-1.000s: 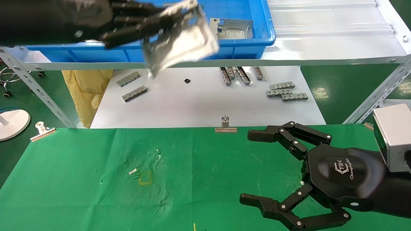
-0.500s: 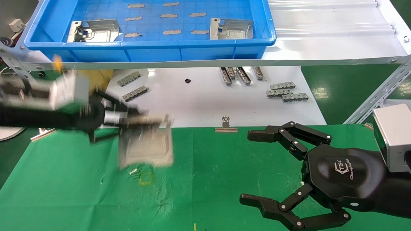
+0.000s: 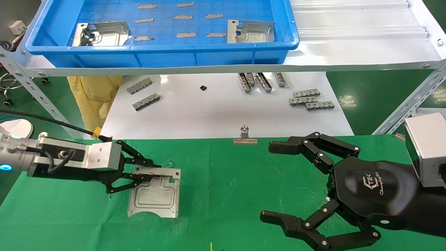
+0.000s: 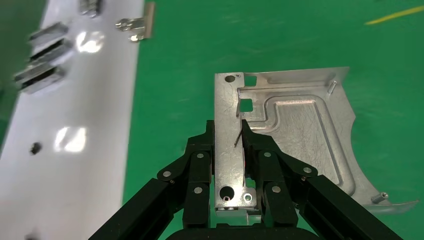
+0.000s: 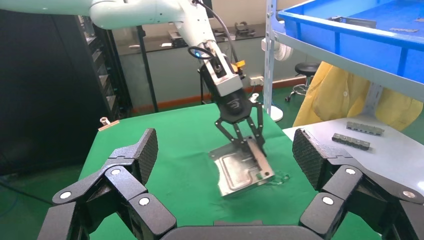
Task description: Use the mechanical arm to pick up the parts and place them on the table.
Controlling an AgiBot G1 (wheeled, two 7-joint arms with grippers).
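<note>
From the head view, the left claw (image 3: 153, 171) pinches one edge of a silver part (image 3: 154, 192) that lies on the green bench (image 3: 244, 181). Two more parts (image 3: 101, 33) wait in the blue tray (image 3: 167, 55). The right claw (image 3: 296, 184) hangs spread wide, grasping nothing; its white logo is too small to read.

In the left wrist view, the claw's fingers (image 4: 200, 165) squeeze the part's rim.

In the right wrist view, the part looks a bit tipped up.

I think the step is putting down; next it should let go.
</note>
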